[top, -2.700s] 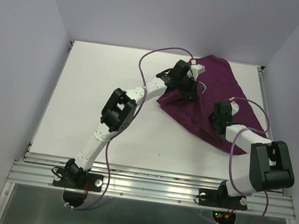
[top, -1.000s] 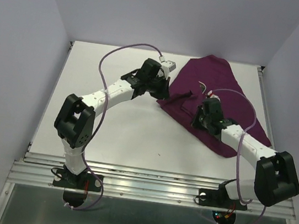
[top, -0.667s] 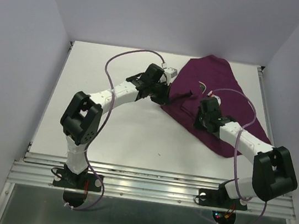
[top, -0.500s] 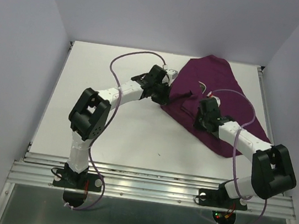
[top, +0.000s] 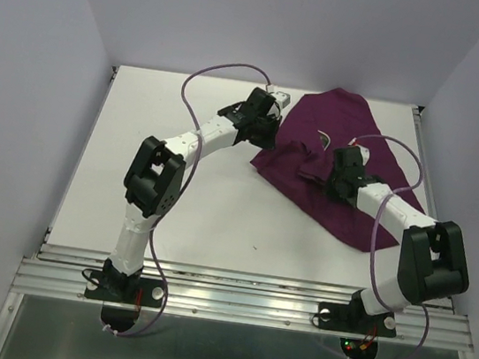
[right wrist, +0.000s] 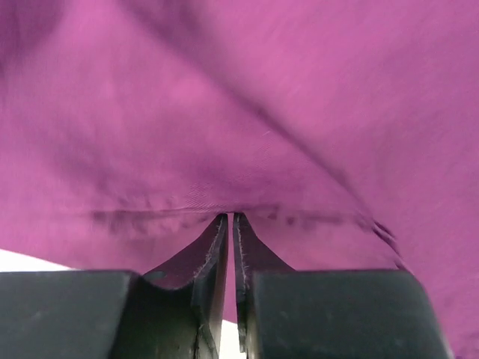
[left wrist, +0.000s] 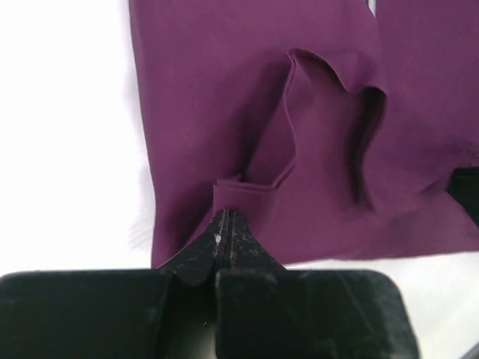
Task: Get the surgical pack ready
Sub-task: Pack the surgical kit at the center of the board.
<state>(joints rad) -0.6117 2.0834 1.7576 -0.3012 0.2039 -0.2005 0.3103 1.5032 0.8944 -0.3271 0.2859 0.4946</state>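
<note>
The dark-purple cloth [top: 324, 116] is lying rumpled on the far right part of the white counter [top: 243, 220], with one end reaching toward the back edge and the other trailing toward the near right. The left arm [top: 201, 138] is stretching across the counter to the cloth's left edge. There the left tool [top: 268, 137] is pressing its fingertips [left wrist: 221, 224] tightly together, with no gap between them. In the left wrist view it is pinching a small folded bit of the cloth [left wrist: 224, 112] at the hem, and a raised ridge and a hollow pleat are running away from the pinch (bare counter [left wrist: 67, 112] is showing beside the cloth's edge). The right arm [top: 387, 209] is reaching over the cloth's middle from the right side. The right tool [top: 333, 177] is sitting low on the fabric, well apart from the left tool. In the right wrist view its fingertips [right wrist: 217, 228] are standing all but together, with only a thin slit between them. They are gripping a stitched hem of the cloth [right wrist: 262, 112], which is puckering at the point of contact and filling nearly the whole view. Whatever may be lying under the cloth is hidden.
</note>
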